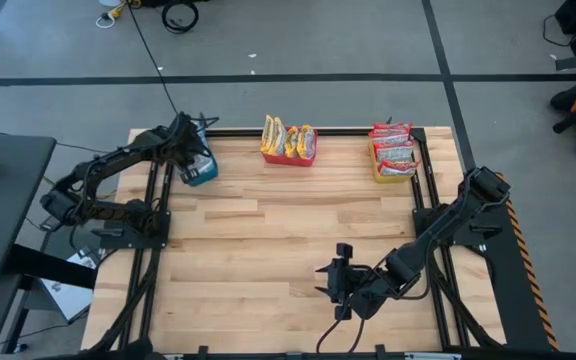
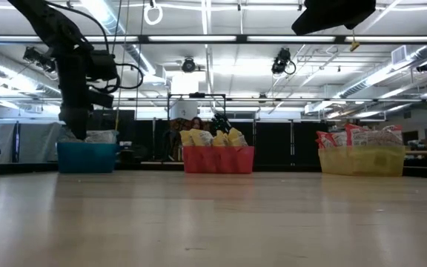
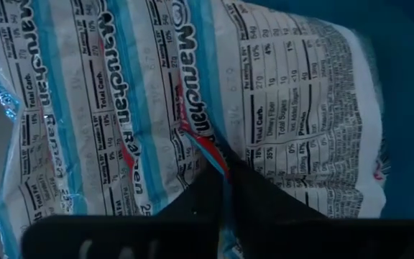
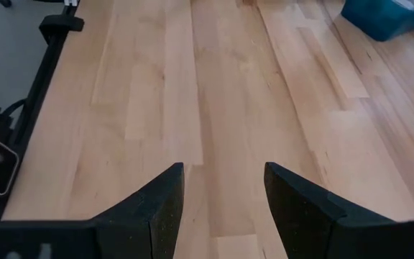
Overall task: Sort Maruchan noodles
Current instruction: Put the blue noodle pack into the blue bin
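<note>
Left gripper (image 1: 194,158) hangs over the blue plastic bin (image 1: 200,170) at the table's far left corner, its dark fingers (image 3: 214,191) drawn nearly together on the edge of a crinkly blue-and-white Maruchan noodle packet (image 3: 157,101); whether they grip or have just let go cannot be told. In the left wrist view that packet and others of the same print fill the frame, lying directly ahead of the fingertips with their long sides running away from the gripper and the bin's blue wall (image 3: 401,108) just beside them. Yellow-orange packets (image 1: 286,136) stand in the red plastic bin (image 1: 290,155) at the far edge's middle, and red-and-white packets (image 1: 392,148) fill the yellow plastic bin (image 1: 380,170) toward the far right. No loose packet shows on the pale wooden table (image 1: 288,240). Right gripper (image 1: 340,282) waits low over the near edge, fingers half open with only bare planks between them. Judged from this, the left arm alone is placed to finish the drop.
</note>
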Action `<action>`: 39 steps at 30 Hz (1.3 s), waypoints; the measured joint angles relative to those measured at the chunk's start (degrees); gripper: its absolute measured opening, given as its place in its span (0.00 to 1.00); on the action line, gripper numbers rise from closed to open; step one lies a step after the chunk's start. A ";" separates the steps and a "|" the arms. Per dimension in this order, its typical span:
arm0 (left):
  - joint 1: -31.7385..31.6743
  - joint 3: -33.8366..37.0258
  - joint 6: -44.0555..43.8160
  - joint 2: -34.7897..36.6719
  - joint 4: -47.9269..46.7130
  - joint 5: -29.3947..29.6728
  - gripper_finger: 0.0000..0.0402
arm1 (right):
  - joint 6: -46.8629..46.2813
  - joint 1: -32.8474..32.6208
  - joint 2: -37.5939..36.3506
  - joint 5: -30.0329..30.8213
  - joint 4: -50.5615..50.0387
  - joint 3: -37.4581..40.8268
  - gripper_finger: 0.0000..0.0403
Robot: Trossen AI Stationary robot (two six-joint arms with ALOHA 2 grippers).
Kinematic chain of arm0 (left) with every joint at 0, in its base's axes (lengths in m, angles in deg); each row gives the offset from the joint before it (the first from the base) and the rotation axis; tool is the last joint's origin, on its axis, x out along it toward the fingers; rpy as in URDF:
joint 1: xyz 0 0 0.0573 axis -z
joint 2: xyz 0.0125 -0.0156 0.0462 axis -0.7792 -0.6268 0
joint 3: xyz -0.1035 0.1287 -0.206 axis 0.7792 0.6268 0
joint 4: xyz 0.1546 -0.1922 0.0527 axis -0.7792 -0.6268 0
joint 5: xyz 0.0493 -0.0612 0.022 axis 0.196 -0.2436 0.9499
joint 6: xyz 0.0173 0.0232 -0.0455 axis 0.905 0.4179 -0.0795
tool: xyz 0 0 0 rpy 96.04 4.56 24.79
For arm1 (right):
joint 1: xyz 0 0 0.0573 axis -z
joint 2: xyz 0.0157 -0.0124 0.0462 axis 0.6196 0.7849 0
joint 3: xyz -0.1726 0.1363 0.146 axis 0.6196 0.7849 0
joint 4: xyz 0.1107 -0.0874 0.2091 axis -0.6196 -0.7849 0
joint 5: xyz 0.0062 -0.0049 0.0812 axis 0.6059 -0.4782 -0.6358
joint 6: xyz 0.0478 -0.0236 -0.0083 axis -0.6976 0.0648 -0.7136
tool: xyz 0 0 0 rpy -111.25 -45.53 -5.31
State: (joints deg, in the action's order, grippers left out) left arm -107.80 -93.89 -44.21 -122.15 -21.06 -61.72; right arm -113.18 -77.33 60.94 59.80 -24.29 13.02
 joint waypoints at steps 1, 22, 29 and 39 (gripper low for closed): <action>0.00 0.00 -0.08 0.01 0.00 0.02 0.11 | 0.14 0.20 0.00 0.00 0.00 0.00 0.49; 4.39 -6.68 -8.24 6.19 -11.97 4.70 0.45 | 4.47 4.73 0.00 -4.23 0.02 0.00 0.49; 5.31 -9.25 -17.99 8.44 -14.19 0.50 0.43 | 4.20 4.72 0.00 -3.98 0.04 0.00 0.49; 7.05 -9.25 -26.40 4.14 -13.66 -1.70 0.43 | 0.86 2.21 0.00 -4.00 0.00 0.00 0.49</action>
State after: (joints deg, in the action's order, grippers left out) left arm -100.76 -103.14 -70.60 -118.01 -34.72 -63.42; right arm -112.32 -75.13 60.94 55.80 -24.29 13.02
